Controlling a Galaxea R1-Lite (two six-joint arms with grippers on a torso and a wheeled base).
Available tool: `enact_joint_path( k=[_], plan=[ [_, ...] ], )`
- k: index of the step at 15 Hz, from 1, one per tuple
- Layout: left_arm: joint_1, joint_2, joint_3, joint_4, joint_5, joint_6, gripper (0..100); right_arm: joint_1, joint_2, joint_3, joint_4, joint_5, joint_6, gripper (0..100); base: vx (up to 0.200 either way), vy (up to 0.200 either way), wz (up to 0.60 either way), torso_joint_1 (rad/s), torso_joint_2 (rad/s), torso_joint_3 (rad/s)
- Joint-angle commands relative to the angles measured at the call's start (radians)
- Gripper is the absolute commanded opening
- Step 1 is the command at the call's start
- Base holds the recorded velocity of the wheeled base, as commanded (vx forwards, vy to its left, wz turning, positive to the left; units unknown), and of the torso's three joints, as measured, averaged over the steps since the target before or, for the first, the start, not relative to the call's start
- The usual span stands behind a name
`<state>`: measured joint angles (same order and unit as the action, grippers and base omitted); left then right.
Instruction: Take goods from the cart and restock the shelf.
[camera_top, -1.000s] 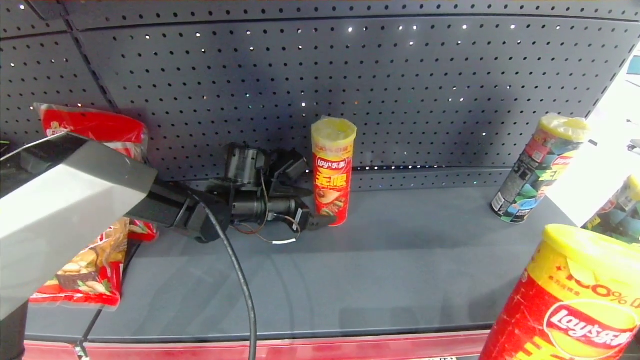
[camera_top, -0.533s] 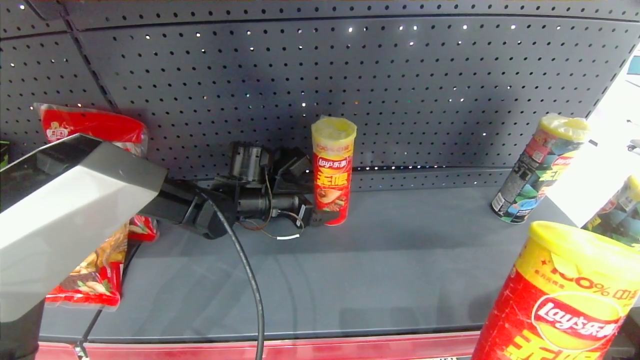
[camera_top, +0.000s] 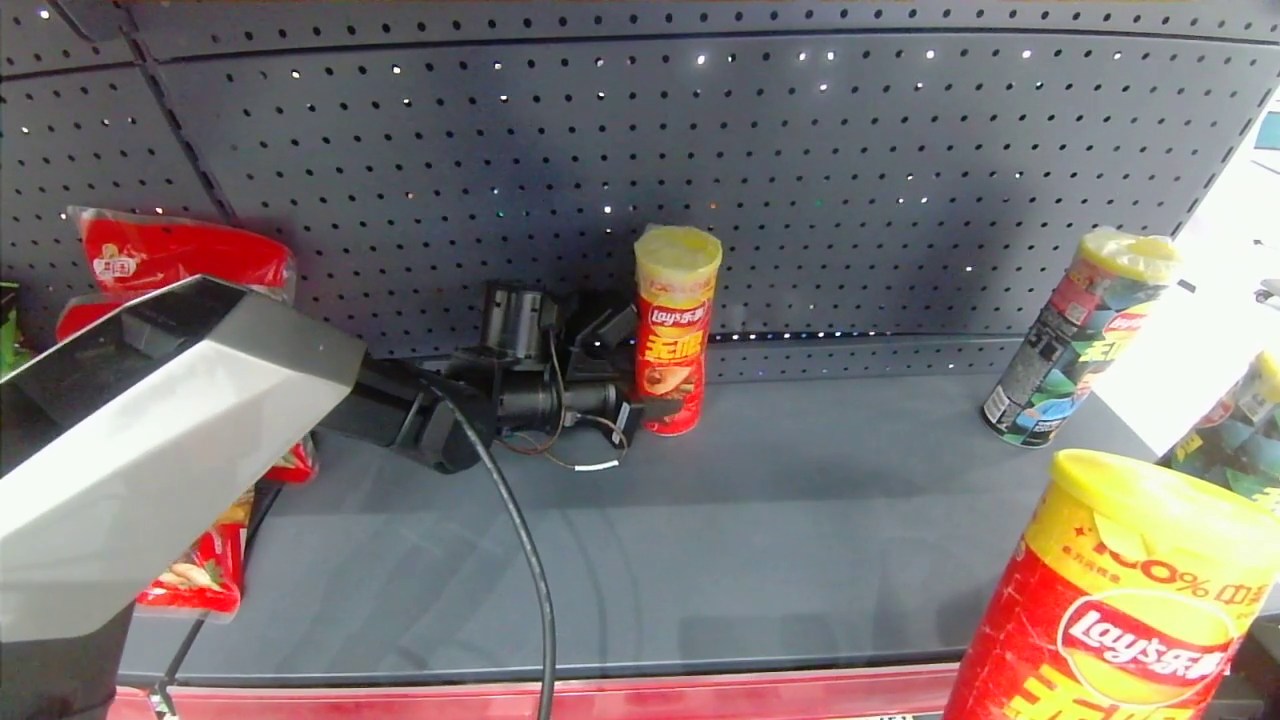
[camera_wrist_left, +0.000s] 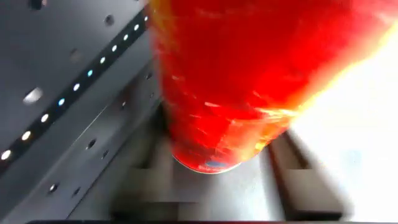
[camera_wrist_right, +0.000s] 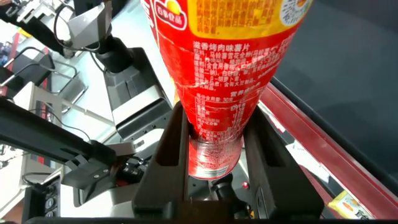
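Far back on the shelf (camera_top: 800, 520), the can (camera_top: 677, 330) is being clamped low by the left gripper (camera_top: 667, 406) and should be stood upright before release; a second can (camera_top: 1130, 590) is clamped by the right gripper (camera_wrist_right: 214, 134).

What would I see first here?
A red chip tube with a yellow lid looms at the near right, held in the right pincer. Another red, yellow-lidded chip tube stands at the back of the dark grey metal shelf, the left pincer around its base.
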<state>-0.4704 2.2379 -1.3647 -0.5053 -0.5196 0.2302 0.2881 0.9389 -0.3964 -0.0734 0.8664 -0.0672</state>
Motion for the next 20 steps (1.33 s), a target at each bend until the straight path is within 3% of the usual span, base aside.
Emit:
enact_joint_path(
  k=[1,3,6,7,8,9,11,16,20],
  plan=[
    [-0.007,0.005,-0.004,0.004,0.0,0.0,0,0.0,-0.002,0.001,0.0,0.0,0.0,0,0.0,0.0,0.0,0.0,0.0,0.0],
    [-0.014,-0.004,0.007,0.004,-0.002,0.0,0,0.0,-0.002,0.001,0.0,0.0,0.0,0,0.0,0.0,0.0,0.0,0.0,0.0],
    [-0.043,-0.155,0.268,0.007,-0.023,0.0,0,0.0,0.001,0.001,0.0,0.0,0.0,0,0.0,0.0,0.0,0.0,0.0,0.0],
    [-0.07,-0.259,0.429,0.008,-0.033,0.0,0,0.0,0.006,0.001,-0.002,0.0,0.0,0,0.0,0.0,0.0,0.0,0.0,0.0],
    [-0.097,-0.32,0.492,0.011,-0.033,-0.002,0,0.0,0.009,-0.001,-0.002,0.0,0.0,0,0.0,0.0,0.0,0.0,0.0,0.0],
    [-0.129,-0.365,0.53,0.013,-0.031,-0.009,0,0.002,0.011,-0.001,-0.002,0.0,0.0,0,0.0,0.0,0.0,0.0,0.0,0.0],
    [-0.152,-0.412,0.592,0.013,-0.027,-0.061,0,0.0,0.011,-0.001,-0.002,0.0,0.0,0,0.0,0.0,0.0,0.0,0.0,0.0],
    [-0.191,-0.474,0.725,0.013,-0.028,-0.066,0,0.0,0.004,-0.001,-0.002,0.0,0.0,0,0.0,0.0,0.0,0.0,0.0,0.0],
    [-0.211,-0.452,0.737,0.016,-0.02,-0.075,0,0.0,0.0,-0.001,-0.002,0.002,0.0,0,0.0,0.0,0.0,0.0,0.0,0.0]
  ],
)
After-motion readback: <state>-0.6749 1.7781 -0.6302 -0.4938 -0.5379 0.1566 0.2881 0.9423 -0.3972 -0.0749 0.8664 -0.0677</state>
